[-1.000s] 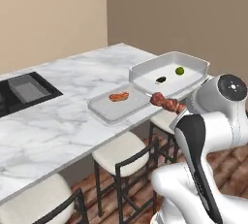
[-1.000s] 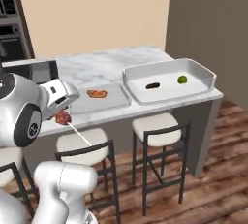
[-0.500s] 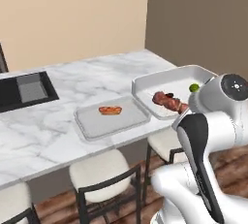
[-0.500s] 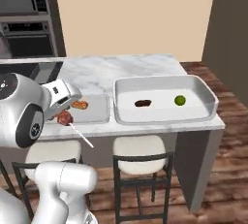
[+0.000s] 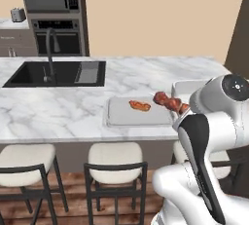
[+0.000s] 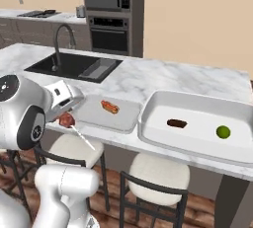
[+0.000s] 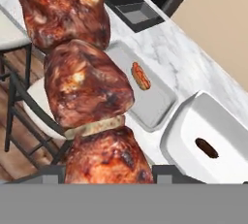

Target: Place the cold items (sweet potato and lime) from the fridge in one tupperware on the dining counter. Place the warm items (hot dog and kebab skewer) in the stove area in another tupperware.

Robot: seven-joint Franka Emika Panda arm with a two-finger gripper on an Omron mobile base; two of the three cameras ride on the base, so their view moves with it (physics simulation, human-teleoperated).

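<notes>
Potato [image 6: 176, 123] and lime [image 6: 223, 132] sit in the deep tray [image 6: 197, 104]; hot dog [image 6: 109, 106] in the flat tray [image 6: 123, 121]; gripper [image 7: 109, 172] clamps the skewer [image 7: 82, 77], unplaced.

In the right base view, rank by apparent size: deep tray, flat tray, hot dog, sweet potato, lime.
Largest to smallest:
1. Deep tray
2. Flat tray
3. Hot dog and sweet potato, too alike in length to separate
4. Lime, slightly smaller than both

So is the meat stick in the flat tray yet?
Not yet. The kebab skewer is held in the gripper, short of the counter edge. The flat tray holds just the hot dog.
</notes>
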